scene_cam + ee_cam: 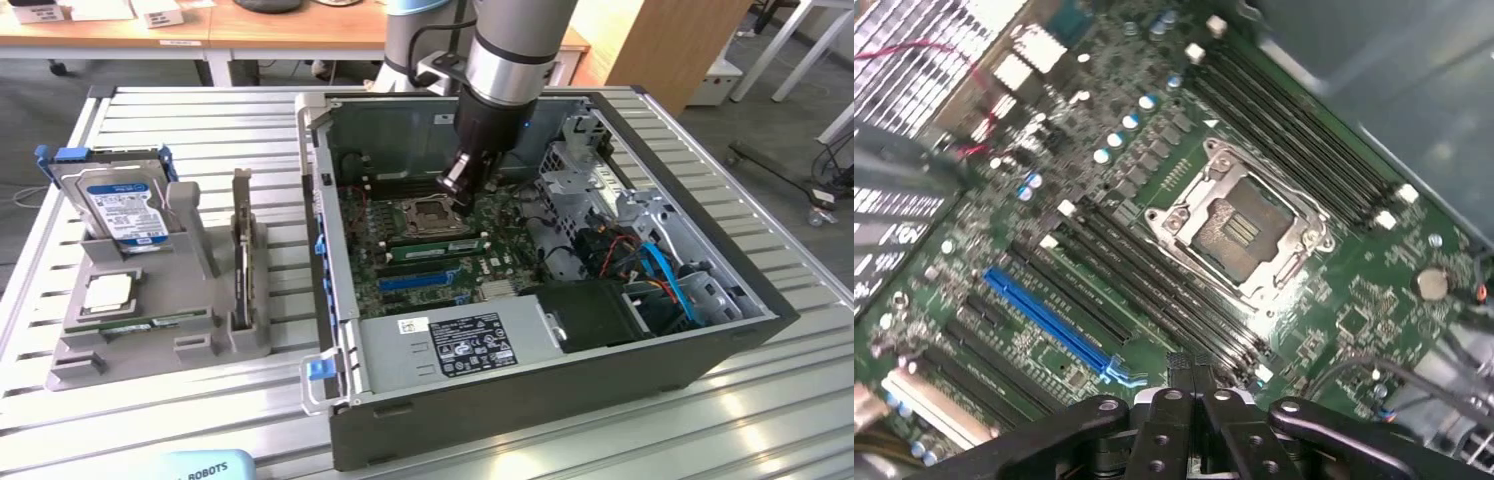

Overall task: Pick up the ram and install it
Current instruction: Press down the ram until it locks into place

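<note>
Pressing the ram home, as I judge it.
My black gripper [1194, 385], fingers together and empty, hovers over the long green circuit-board ram [430, 244], which stands in a slot beside the silver processor socket [1244, 225]. Seating calls for straight, even pressure.

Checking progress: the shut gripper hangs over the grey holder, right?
Not quite. The shut gripper hangs over the motherboard inside the case, by the socket, not over the grey holder. The exterior view shows it.
</note>
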Controlling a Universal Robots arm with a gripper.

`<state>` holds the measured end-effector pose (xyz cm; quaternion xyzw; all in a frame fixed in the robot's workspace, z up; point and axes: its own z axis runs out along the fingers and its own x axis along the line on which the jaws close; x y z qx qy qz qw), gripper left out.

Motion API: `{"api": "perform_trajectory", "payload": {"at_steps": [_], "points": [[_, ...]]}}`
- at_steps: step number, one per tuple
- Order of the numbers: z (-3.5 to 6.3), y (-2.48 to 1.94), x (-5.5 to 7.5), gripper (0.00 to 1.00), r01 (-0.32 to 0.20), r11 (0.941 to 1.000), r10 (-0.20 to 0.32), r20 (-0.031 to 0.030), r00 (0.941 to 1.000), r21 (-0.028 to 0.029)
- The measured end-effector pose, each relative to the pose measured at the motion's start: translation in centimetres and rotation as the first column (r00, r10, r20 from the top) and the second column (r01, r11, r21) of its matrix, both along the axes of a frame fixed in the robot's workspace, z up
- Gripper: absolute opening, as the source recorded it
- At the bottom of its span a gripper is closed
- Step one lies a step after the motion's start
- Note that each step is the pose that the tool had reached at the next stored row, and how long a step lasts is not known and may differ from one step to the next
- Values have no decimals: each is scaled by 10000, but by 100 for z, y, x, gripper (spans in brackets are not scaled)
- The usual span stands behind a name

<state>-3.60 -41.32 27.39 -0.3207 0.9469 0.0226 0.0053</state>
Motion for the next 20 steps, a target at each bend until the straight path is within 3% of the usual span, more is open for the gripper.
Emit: {"api": "perform_trajectory", "payload": {"at_steps": [6, 16, 20], "points": [[-4, 0, 0, 10, 1035, 9946, -1035, 0, 9946, 1], [-4, 0, 0, 10, 1099, 9939, -1099, 0, 9939, 1], [-6, 0, 0, 10, 1482, 9890, -1482, 1, 9890, 1]]}}
